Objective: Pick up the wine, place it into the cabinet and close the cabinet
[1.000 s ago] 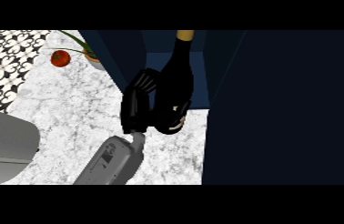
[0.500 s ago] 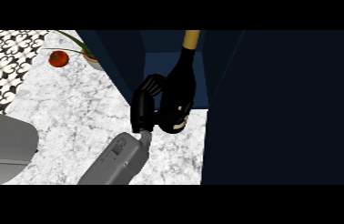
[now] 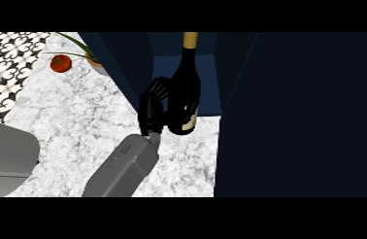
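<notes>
The wine bottle (image 3: 188,80) is dark, with a gold foil top and a pale label near its base. It stands nearly upright at the mouth of the open navy cabinet (image 3: 208,63), its base over the cabinet's front edge where the marble counter (image 3: 79,116) ends. My left hand (image 3: 153,106) is curled round the bottle's lower left side, with its grey forearm coming up from the bottom of the view. My right hand does not show; a grey object sits at the left edge.
A wide dark door panel (image 3: 301,116) fills the right side of the view, and another dark panel (image 3: 118,63) flanks the opening on the left. A red tomato (image 3: 60,63) and a potted plant (image 3: 95,62) sit at the counter's back left, by patterned tiles (image 3: 18,53).
My left hand has carried the bottle farther into the cabinet opening. The bottle now stands straighter.
</notes>
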`<state>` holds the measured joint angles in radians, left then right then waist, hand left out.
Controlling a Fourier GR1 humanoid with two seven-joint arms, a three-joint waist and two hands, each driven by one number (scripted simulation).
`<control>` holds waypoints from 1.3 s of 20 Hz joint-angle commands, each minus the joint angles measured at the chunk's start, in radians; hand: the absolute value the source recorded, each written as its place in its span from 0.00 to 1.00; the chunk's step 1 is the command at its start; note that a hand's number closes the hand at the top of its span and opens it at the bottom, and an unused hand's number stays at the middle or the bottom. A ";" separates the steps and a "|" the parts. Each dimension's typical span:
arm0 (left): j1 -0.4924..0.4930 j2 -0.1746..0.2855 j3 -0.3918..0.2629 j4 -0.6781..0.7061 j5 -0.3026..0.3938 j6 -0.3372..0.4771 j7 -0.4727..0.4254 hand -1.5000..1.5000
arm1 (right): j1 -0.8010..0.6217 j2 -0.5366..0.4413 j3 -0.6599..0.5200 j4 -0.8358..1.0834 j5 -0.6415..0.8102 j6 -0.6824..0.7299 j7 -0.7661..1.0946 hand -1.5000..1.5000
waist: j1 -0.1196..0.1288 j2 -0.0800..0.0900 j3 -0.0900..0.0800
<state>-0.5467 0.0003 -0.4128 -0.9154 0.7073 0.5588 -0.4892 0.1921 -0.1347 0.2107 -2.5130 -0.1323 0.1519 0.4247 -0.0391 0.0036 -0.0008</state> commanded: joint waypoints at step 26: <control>-0.463 0.045 0.130 0.512 0.095 0.011 -0.027 1.00 | 0.078 0.036 0.023 -0.134 -0.089 0.037 0.029 0.00 | -0.006 0.005 0.000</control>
<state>-0.9372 0.0168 -0.3133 -0.4403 0.8171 0.5902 -0.4807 0.2376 -0.1076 0.2016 -2.4958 -0.1418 0.2059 0.3770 -0.0413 0.0150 -0.0018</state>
